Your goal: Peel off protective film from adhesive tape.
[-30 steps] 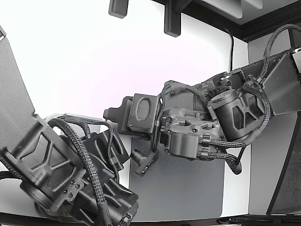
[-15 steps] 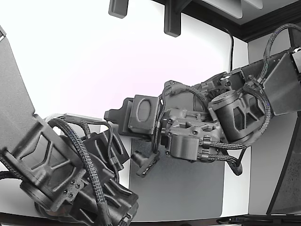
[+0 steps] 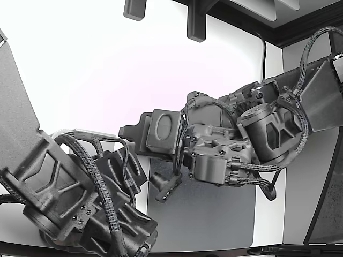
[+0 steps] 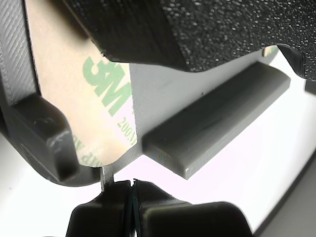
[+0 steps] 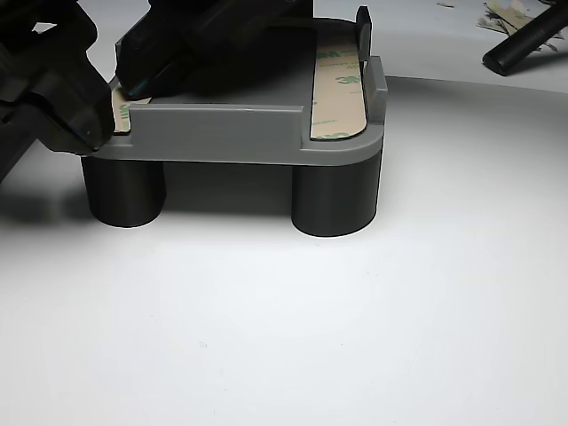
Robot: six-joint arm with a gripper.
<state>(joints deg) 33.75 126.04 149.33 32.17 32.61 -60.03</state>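
- While the gripper (image 4: 129, 197) sits at the rounded corner of the grey fixture (image 5: 222, 133), its two dark fingertips are pressed together in the wrist view, with only a thin seam between them.
- At that seam a thin edge comes down from the corner of the tape strip (image 4: 94, 94); it seems pinched between the tips, but I cannot tell if it is the film or the edge of the fixture.
- This strip is beige with green 3M print, and it lies flat in a recess of the fixture, beside a raised grey bar (image 4: 217, 123).
- In the other view, the fixture stands on dark round legs (image 5: 335, 191) on a white table (image 5: 284, 328).
- A second beige strip (image 5: 342, 89) with the same green print lies on the fixture at the end toward this view's right, between low walls.
- The gripper (image 5: 98, 111) and its dark arm cover the opposite end, where a small piece of beige strip shows beside the tip.
- At the far edge of this view, a dark rod (image 5: 528, 40) and a scrap of beige film (image 5: 506, 13) lie on the table, well apart from the fixture.
- In the exterior view, two dark arms meet above a grey mat (image 3: 214, 214), and the gripper (image 3: 166, 187) points down near its edge; the fixture is hidden there.
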